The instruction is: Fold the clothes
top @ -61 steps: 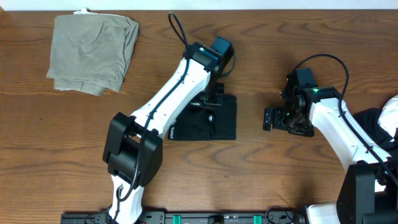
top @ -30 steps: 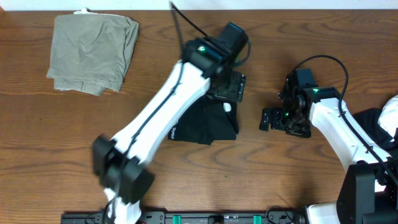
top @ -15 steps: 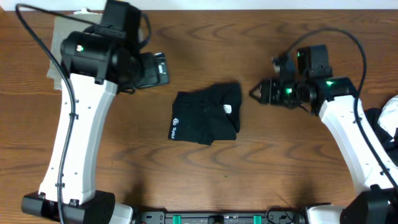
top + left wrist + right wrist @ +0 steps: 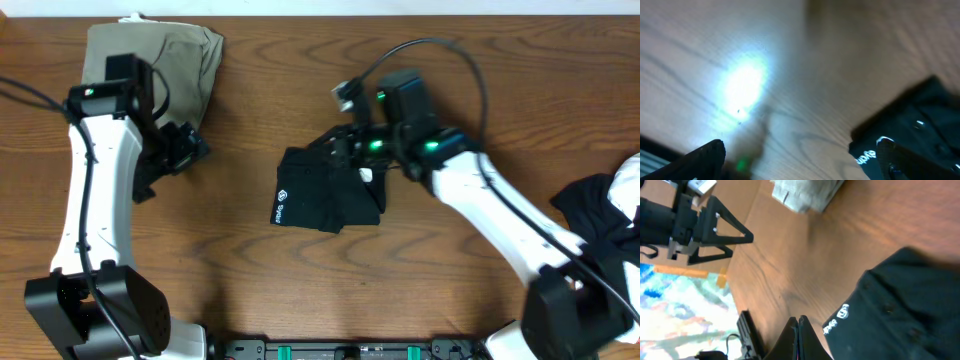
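Surface: brown wooden table [image 4: 450,300], seen from above.
Shirt: black shirt [image 4: 325,195] lies mid-table, already folded into a rough rectangle, with its white logo [image 4: 281,205] at the near-left corner.
Long axis: runs left to right across the table; the right edge looks rumpled and less square than the left.
Right gripper: right gripper [image 4: 799,322] has its fingers pressed together, and no cloth shows between them.
Right gripper position: over the shirt's far-right edge; whether it touches the cloth I cannot tell.
Left gripper: left gripper [image 4: 180,150] is spread wide and holds nothing.
Left gripper position: well apart from the shirt, off to its left, just beside the olive garment [image 4: 190,50].
Nearer arm: the right, by far; the shirt lies directly beneath and toward the robot from its tip.
Other clothes: a black-and-white pile [image 4: 600,205] waits at the right edge.
Judgement: this fold looks nearly done; squaring that rumpled right edge likely falls to the right arm.
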`<state>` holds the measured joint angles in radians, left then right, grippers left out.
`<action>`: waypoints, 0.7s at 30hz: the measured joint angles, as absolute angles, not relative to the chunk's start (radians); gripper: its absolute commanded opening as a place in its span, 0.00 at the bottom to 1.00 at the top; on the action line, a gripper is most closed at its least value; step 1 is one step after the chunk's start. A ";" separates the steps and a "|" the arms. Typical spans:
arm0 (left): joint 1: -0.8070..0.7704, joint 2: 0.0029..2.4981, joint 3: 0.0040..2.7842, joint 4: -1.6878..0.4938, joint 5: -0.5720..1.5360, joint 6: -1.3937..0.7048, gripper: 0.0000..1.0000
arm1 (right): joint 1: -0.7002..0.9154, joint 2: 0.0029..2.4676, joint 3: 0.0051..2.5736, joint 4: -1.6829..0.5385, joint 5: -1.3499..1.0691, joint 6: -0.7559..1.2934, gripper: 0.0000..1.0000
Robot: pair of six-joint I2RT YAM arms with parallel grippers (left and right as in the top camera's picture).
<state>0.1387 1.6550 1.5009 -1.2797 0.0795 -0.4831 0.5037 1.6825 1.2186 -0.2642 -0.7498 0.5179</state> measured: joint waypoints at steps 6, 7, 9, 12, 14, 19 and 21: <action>0.167 1.655 1.461 -1.282 0.105 -0.501 0.98 | 0.524 1.859 1.218 -0.212 -0.778 0.607 0.01; 0.167 1.655 1.460 -1.282 0.105 -0.501 0.98 | 0.523 1.880 1.218 -0.212 -0.781 0.612 0.01; 0.167 1.655 1.460 -1.282 0.109 -0.501 0.98 | 0.518 1.936 1.218 -0.224 -0.793 0.623 0.01; 0.167 1.655 1.460 -1.282 0.110 -0.502 0.98 | 0.511 2.000 1.218 -0.259 -0.802 0.633 0.01; 0.167 1.655 1.460 -1.281 0.113 -0.502 0.98 | 0.506 2.037 1.218 -0.296 -0.803 0.637 0.01; 0.167 1.655 1.460 -1.280 0.117 -0.502 0.98 | 0.500 2.059 1.219 -0.390 -0.769 0.643 0.01; 0.167 1.655 1.460 -1.278 0.118 -0.502 0.98 | 0.499 2.053 1.220 -0.404 -0.760 0.643 0.01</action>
